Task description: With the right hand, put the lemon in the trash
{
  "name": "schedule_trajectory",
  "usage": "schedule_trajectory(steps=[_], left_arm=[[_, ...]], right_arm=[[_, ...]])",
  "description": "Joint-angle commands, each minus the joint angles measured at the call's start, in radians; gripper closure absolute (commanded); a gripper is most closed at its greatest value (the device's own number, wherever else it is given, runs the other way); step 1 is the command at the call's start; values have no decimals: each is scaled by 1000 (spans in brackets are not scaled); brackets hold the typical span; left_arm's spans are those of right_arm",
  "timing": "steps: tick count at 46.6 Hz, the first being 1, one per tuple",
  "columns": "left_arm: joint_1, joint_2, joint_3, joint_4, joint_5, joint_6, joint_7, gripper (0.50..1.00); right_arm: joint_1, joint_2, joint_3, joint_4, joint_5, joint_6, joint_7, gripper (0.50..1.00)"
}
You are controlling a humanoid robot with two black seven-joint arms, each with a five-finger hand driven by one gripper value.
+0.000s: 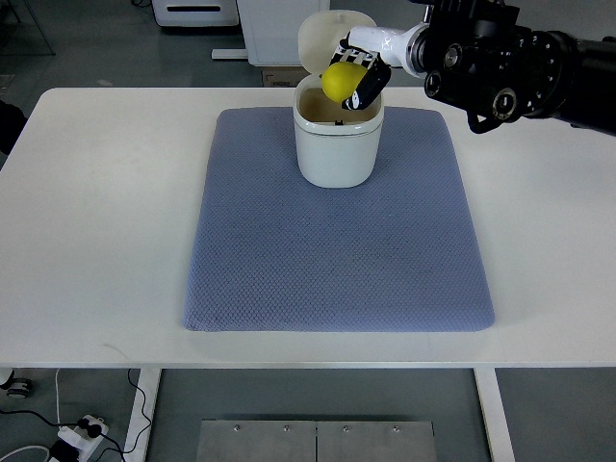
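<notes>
Well, lemon [341,80] in right hand [358,75], above trash bin [337,144].

I see the round, bright yellow lemon [342,81] held in the black-and-white fingers of my right hand [358,73], which reaches in from the right edge. The lemon hangs just above the open mouth of the cream-white plastic trash bin [335,149] with rounded corners, over its far right side. I cannot tell whether the lemon touches the rim. The bin stands upright, its rounded lid [327,35] tipped open behind it. It sits at the far edge of the blue-grey textured mat [337,250] that lies flat on the white bench [96,241].
</notes>
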Motion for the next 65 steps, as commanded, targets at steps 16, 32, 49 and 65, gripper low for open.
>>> schedule_trajectory(steps=[16,32,49,65], left_arm=[[0,0,0,0,0,-1,0,500],[0,0,0,0,0,-1,0,500],[0,0,0,0,0,1,0,500],[0,0,0,0,0,-1,0,500]], right_arm=[[1,0,-1,2,-2,0,3,682],[14,0,0,19,-3,9,9,940],[29,-110,-1,29,-5,57,11,940],[26,-270,28,29,-3,89,15,892]])
